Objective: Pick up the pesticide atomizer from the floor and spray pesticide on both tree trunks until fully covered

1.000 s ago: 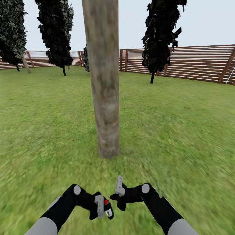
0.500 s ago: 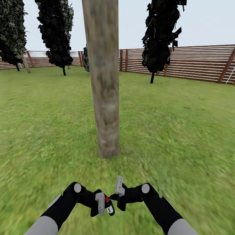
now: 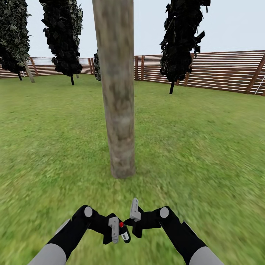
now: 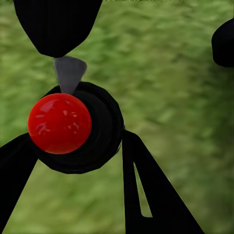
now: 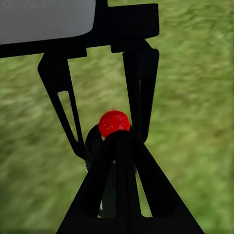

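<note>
Pesticide atomizer [image 3: 122, 230], a small black bottle with a round red cap, sits clamped between the black fingers [image 4: 146, 190] of the left gripper [image 3: 117, 231], low over the grass (the cap [image 4: 59, 123] shows close in the left wrist view). Just beside it, the right gripper [image 3: 134, 217] points toward the bottle [image 5: 113, 127]; its jaws are closed. Ahead stands the thick, mottled grey-brown tree trunk [image 3: 117, 88] on the green lawn [image 3: 206, 147]. Farther off, dark near-black cypresses [image 3: 180, 40] stand before the brown slatted wooden fence [image 3: 224, 70].

Head cam fwd-down — wrists close, grass [image 4: 185, 97]
</note>
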Motion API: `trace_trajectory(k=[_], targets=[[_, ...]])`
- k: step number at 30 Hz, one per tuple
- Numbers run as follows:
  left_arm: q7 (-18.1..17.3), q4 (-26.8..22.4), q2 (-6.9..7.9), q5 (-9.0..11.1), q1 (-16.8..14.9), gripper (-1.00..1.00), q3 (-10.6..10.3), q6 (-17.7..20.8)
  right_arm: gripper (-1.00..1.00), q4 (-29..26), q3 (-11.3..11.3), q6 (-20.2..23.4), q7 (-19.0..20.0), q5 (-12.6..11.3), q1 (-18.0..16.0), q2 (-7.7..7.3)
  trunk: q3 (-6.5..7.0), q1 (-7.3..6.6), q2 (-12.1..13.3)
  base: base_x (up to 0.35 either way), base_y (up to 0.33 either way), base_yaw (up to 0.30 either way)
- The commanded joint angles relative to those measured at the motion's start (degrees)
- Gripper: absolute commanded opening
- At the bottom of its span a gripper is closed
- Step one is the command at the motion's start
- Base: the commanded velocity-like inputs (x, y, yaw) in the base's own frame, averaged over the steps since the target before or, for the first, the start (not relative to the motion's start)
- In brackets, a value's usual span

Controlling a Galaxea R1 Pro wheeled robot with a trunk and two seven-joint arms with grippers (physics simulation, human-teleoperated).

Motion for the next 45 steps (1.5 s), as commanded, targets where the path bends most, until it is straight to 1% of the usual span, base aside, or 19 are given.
trace_trajectory(k=[1, 16, 17, 19, 21, 23, 25, 27, 31, 32, 33, 35, 37, 39, 41, 42, 43, 44, 45], targets=[[-0.1, -0.1, -0.02, -0.3, 0.0, -1.00, -0.1, -0.4, -1.00, -0.1, 0.0, 0.0, 0.2, 0.4, 0.0, 0.02, -0.05, -0.01, 0.0, 0.000, 0.000, 0.000], [-0.2, -0.1, -0.10, -0.3, -0.1, -1.00, -0.1, -0.4, -1.00, -0.1, 0.0, 0.0, 0.2, 0.4, 0.0, 0.02, -0.05, -0.01, 0.0, 0.000, 0.000, 0.000], [0.0, 0.8, 0.64, -0.7, 0.0, -1.00, -0.1, -0.2, -1.00, -0.1, 0.0, 0.0, 0.2, 0.4, 0.0, 0.02, -0.05, -0.01, 0.0, 0.000, 0.000, 0.000], [0.1, 0.9, 1.13, -0.8, 0.2, -1.00, 0.0, -0.2, -1.00, -0.1, 0.0, 0.0, 0.2, 0.4, 0.0, 0.02, -0.05, -0.01, 0.0, 0.000, 0.000, 0.000], [0.2, 1.0, 2.39, -1.8, 0.3, -1.00, 0.1, -0.1, -1.00, -0.1, 0.0, 0.0, 0.2, 0.4, 0.0, 0.02, -0.05, -0.01, 0.0, 0.000, 0.000, 0.000], [0.2, 1.0, 3.27, -2.5, 0.4, -1.00, 0.3, -0.1, -1.00, -0.2, 0.0, 0.0, 0.2, 0.4, 0.0, 0.02, -0.05, -0.01, 0.0, 0.000, 0.000, 0.000], [0.3, 1.0, 4.92, -2.8, 0.5, -1.00, 0.4, 0.0, -1.00, -0.2, 0.0, 0.0, 0.2, 0.4, 0.0, 0.02, -0.05, -0.01, 0.0, 0.000, 0.000, 0.000], [0.3, 1.1, 6.07, -2.9, 0.6, -1.00, 0.5, 0.0, -1.00, -0.1, 0.0, 0.0, 0.2, 0.4, 0.0, 0.02, -0.05, -0.01, 0.0, 0.000, 0.000, 0.000], [0.3, 1.1, 9.08, -2.9, 0.6, -1.00, 0.5, 0.0, -1.00, -0.1, 0.0, 0.0, 0.2, 0.4, 0.0, -0.12, -0.05, -0.01, 0.0, 0.000, 0.000, 0.000], [0.3, 1.0, 10.01, -2.9, 0.6, -1.00, 0.6, -0.1, 1.00, -0.1, 0.0, 0.0, 0.2, 0.4, 0.0, -0.20, -0.05, -0.01, 0.0, 0.000, 0.000, 0.000], [0.4, 1.0, 11.29, -2.8, 0.7, -1.00, 0.6, -0.3, 1.00, -0.1, 0.0, -0.1, 0.2, 0.4, 0.0, -0.30, -0.05, -0.01, 0.0, 0.000, 0.000, 0.000], [0.4, 1.0, 12.57, -2.8, 0.7, -1.00, 0.6, -0.4, 1.00, -0.1, 0.0, -0.1, 0.2, 0.4, 0.0, -0.38, -0.05, -0.01, 0.0, 0.000, 0.000, 0.000], [0.5, 1.0, 13.01, -2.9, 0.8, -1.00, 0.6, -0.2, 1.00, -0.1, 0.0, -0.1, 0.2, 0.4, 0.0, -0.66, -0.05, -0.01, 0.0, 0.000, 0.000, 0.000], [0.6, 1.1, 13.22, -2.9, 0.8, -1.00, 1.0, 0.2, 1.00, 0.0, -0.1, -0.1, 0.2, 0.4, 0.0, -1.99, -0.05, -0.01, 0.0, 0.000, 0.000, 0.000], [1.3, 1.1, 13.26, -2.8, 0.8, -1.00, 2.3, 0.3, 1.00, 0.1, -0.2, -0.2, 0.1, 0.3, 0.0, -4.02, -0.05, -0.01, 0.0, 0.000, 0.000, 0.000], [2.6, 1.1, 13.23, -2.8, 0.8, -1.00, 4.4, 0.4, 1.00, 0.1, -0.2, -0.2, 0.0, 0.3, 0.0, -5.69, -0.05, -0.01, 0.0, 0.000, 0.000, 0.000], [3.8, 1.1, 13.17, -2.8, 0.8, -1.00, 6.6, 0.4, 1.00, 0.2, -0.2, -0.3, -0.1, 0.3, 0.0, -6.89, -0.05, -0.01, 0.0, 0.000, 0.000, 0.000], [5.4, 1.1, 13.06, -2.8, 0.8, -1.00, 9.7, 0.5, 1.00, 0.3, -0.2, -0.3, -0.4, 0.3, 0.1, -8.59, -0.05, -0.01, 0.0, 0.000, 0.000, 0.000], [6.5, 1.1, 12.95, -2.8, 0.8, -1.00, 11.8, 0.5, 1.00, 0.4, -0.3, -0.3, -0.9, 0.2, 0.1, -9.78, -0.05, -0.01, 0.0, 0.000, 0.000, 0.000]])
